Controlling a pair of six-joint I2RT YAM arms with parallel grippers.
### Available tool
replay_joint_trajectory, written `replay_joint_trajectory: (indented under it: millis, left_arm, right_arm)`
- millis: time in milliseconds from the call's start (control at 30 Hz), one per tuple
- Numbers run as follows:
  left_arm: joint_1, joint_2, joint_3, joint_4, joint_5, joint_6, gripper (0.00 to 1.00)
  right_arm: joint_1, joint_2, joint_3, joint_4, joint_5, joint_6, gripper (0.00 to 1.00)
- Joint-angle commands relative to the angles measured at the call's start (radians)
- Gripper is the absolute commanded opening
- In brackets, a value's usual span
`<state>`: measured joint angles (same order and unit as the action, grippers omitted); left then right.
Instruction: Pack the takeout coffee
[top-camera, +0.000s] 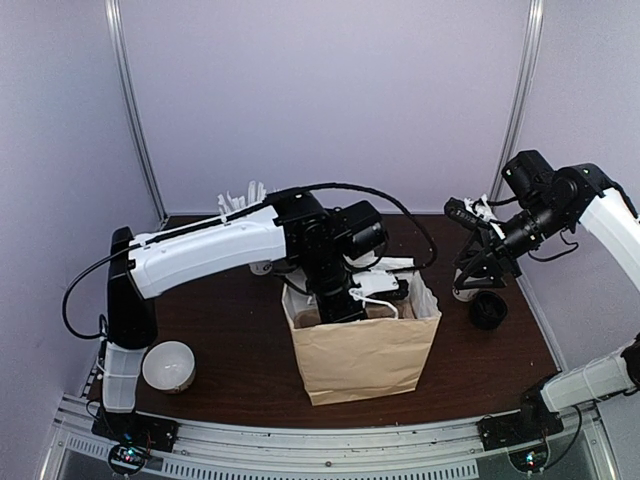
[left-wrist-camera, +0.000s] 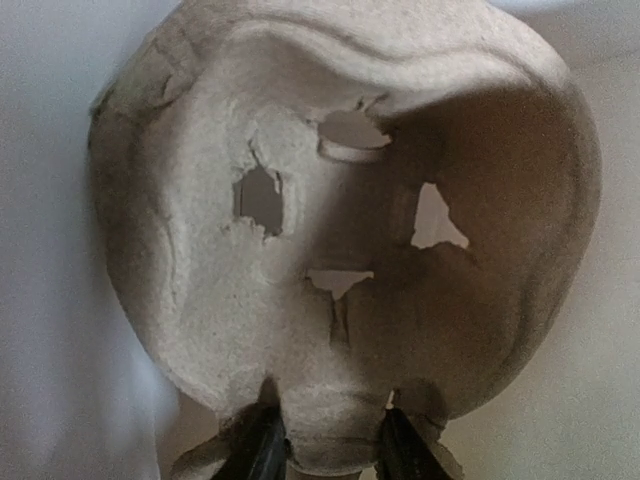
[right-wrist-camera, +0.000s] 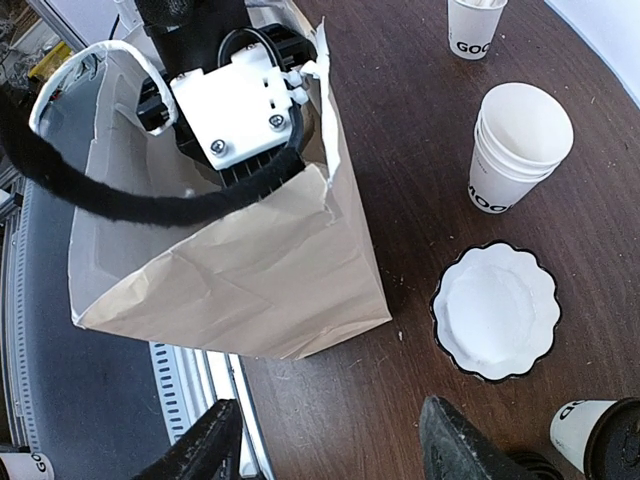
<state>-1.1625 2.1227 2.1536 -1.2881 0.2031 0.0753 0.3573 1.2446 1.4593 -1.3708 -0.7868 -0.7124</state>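
— Which step is this?
— Readying the bag (top-camera: 365, 360), I'd say: the left hand (left-wrist-camera: 328, 450) grips a pulp tray (left-wrist-camera: 200, 300) at its mouth.
— And the coffee (right-wrist-camera: 603, 442)?
— Upright on the counter (right-wrist-camera: 420, 150), just beside the right hand (right-wrist-camera: 330, 440), which is spread and empty. Next it must close round the cup, kept level.

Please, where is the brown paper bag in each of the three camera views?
Top external: brown paper bag in the centre, standing open.
Left wrist: cannot tell; a grey moulded-pulp cup carrier fills the picture.
Right wrist: the bag takes the left half.
Shared landmark: the left arm, its end inside the bag's open top, in the top and right wrist views.
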Motion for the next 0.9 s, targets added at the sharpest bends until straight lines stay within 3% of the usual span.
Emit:
replay_joint_trajectory:
  millis: [0, 667, 867]
  left_arm:
    - [-0.009, 0.031, -0.028, 0.013, -0.004, -0.001, 0.33]
    - [-0.026, 0.103, -0.084, 0.042, -0.026, -0.06, 0.35]
    - [-0.029, 0.094, -0.082, 0.028, -0.019, -0.057, 0.45]
  right_arm:
    - [-0.006, 0.002, -0.006, 0.009, -0.019, -0.013, 0.65]
    - [-0.006, 0.019, 0.002, 0.005, -0.029, -0.011, 0.65]
    - [-0.006, 0.02, -0.007, 0.01, -0.034, -0.009, 0.65]
